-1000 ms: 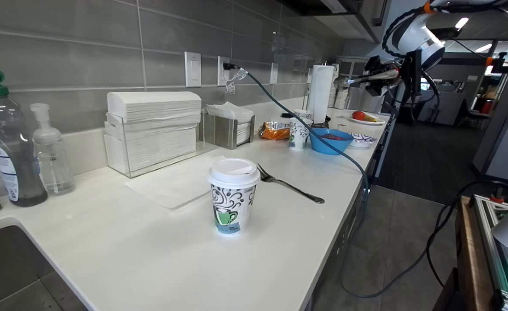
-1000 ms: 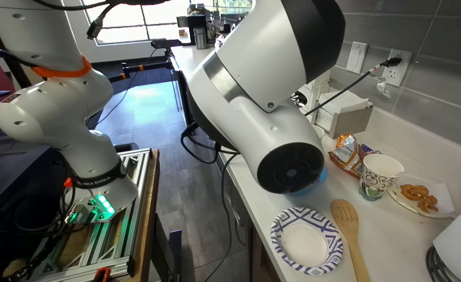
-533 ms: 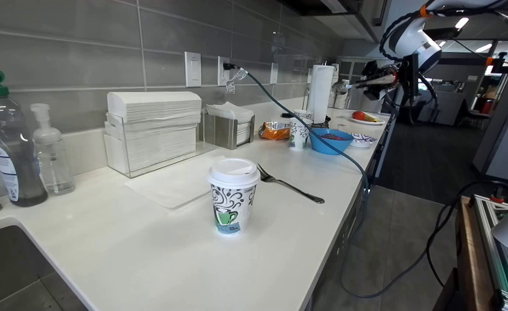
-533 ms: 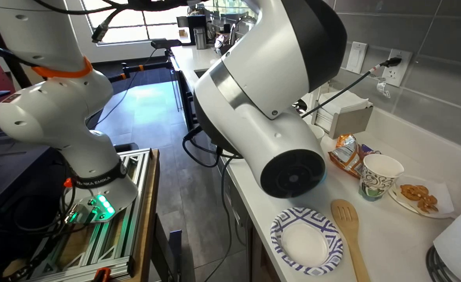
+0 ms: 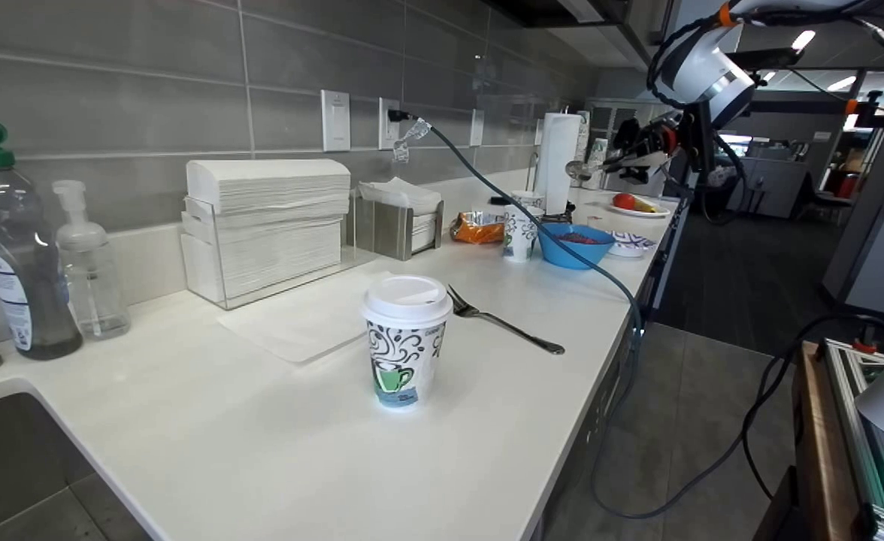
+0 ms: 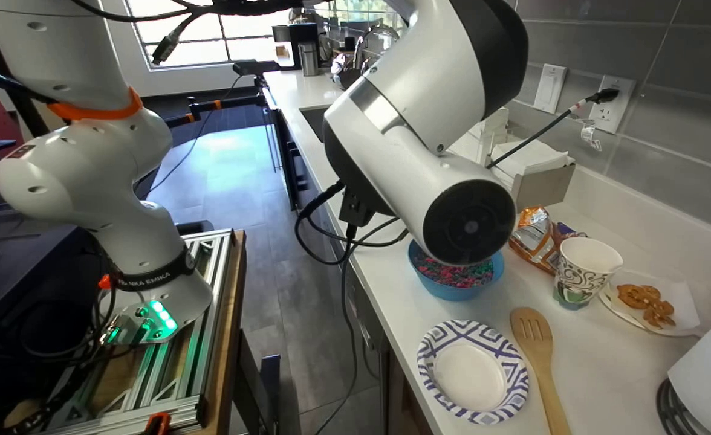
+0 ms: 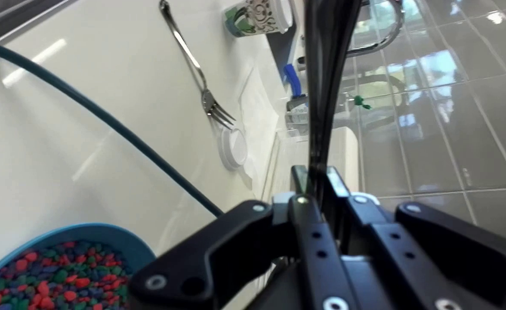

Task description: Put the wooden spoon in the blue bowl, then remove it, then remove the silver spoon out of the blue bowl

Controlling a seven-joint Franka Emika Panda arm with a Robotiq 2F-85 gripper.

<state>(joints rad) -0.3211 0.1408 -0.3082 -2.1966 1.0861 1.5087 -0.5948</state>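
My gripper [image 7: 317,181] is up in the air over the counter, shut on the silver spoon [image 7: 330,64], whose long dark shiny handle runs up out of the wrist view. In an exterior view the rounded head of the silver spoon [image 5: 579,171] sticks out ahead of the gripper [image 5: 634,154]. The blue bowl [image 6: 452,293], filled with red, green and blue bits, stands below the arm; it also shows at lower left in the wrist view, the rim of the bowl [image 7: 85,228] apart from the spoon. On the counter lies the wooden spoon [image 6: 534,332], beside a patterned paper plate [image 6: 470,377].
A cable [image 5: 532,218] crosses above the counter from the wall socket. A fork [image 5: 498,319] lies behind a lidded paper cup [image 5: 408,342]. Near the bowl stand a paper cup [image 6: 585,269] and an orange snack bag [image 6: 534,238]. A paper towel roll [image 5: 558,161] is farther along.
The gripper has shifted slightly toward the wall with the silver spoon, lower and turned, so the spoon's head now shows broadside. The arm no longer hides most of the blue bowl.
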